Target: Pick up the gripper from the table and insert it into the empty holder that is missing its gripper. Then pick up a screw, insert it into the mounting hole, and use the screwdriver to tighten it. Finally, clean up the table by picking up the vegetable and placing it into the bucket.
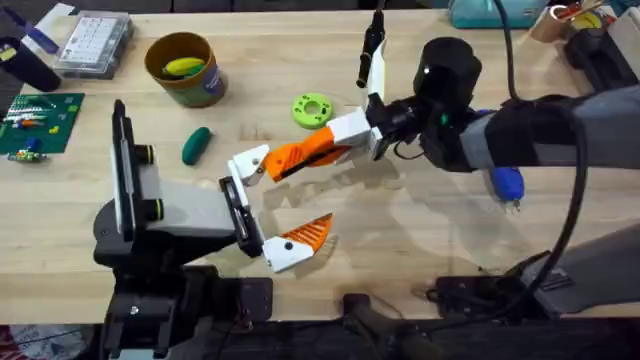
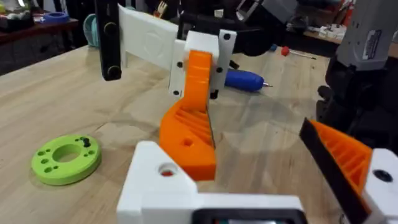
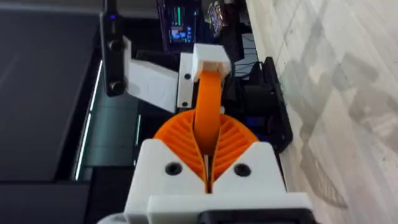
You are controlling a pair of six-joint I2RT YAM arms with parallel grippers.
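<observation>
- the long tapered orange plastic gripper finger hangs above mid-worktop, pinched in the right end effector, its wide end at the small white angular holder bracket
- left end effector: open
- it looks light, rigid and slick; hold the base
- around: lime-green flat ring; dark green toy vegetable near the mustard-yellow bucket by the far-left edge
</observation>
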